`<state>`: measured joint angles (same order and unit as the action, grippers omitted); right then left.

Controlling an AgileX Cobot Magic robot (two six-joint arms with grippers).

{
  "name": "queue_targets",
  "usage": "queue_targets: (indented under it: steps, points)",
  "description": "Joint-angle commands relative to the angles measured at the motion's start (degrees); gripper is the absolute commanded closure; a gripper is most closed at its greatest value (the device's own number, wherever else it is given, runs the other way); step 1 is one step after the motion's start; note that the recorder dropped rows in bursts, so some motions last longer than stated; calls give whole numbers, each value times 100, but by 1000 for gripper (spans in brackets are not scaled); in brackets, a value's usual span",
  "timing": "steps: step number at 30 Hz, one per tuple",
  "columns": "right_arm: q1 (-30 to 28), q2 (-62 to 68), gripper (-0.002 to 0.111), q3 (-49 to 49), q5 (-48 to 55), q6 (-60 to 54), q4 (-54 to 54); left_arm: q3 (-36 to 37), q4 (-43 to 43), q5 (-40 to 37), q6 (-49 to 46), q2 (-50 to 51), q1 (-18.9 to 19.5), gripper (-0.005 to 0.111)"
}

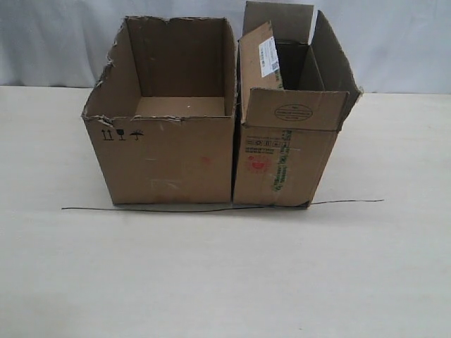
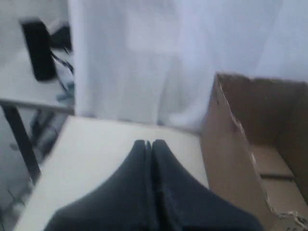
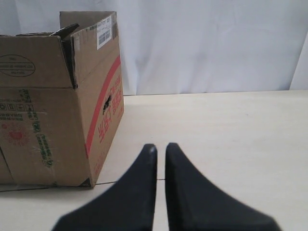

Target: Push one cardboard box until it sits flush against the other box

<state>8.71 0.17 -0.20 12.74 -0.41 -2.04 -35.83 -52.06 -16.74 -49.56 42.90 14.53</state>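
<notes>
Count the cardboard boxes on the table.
2: the wide torn-rim box on the left, and the taller flapped box close beside it on the right. None seem hidden.

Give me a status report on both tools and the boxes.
Left tool shut, right tool shut, both empty. Cardboard box looks flush against the other box, thin dark seam between. Black line along their fronts.
</notes>
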Motion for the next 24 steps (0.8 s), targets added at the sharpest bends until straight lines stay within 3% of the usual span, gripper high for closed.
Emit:
queue_targets:
  steps: [1,4,10,17,21,24]
  points:
    - [19,-17,103,20,-39,-5,-8,922,2,655,62,-2084,5,107]
    - [19,-17,103,20,-39,-5,-8,1160,2,-30,62,-3037,5,107]
    - [19,-17,103,20,-39,-5,-8,1252,96,-1596,-94,-3779,5,107]
    - [19,-17,103,20,-39,-5,-8,1321,386,-1728,-134,-4004,5,107]
    - [19,-17,103,20,-39,-5,-8,1970,349,-1455,-134,-4004,5,107]
    - [19,-17,103,20,-39,-5,-8,2616,-269,-809,-134,-4093,-60,107]
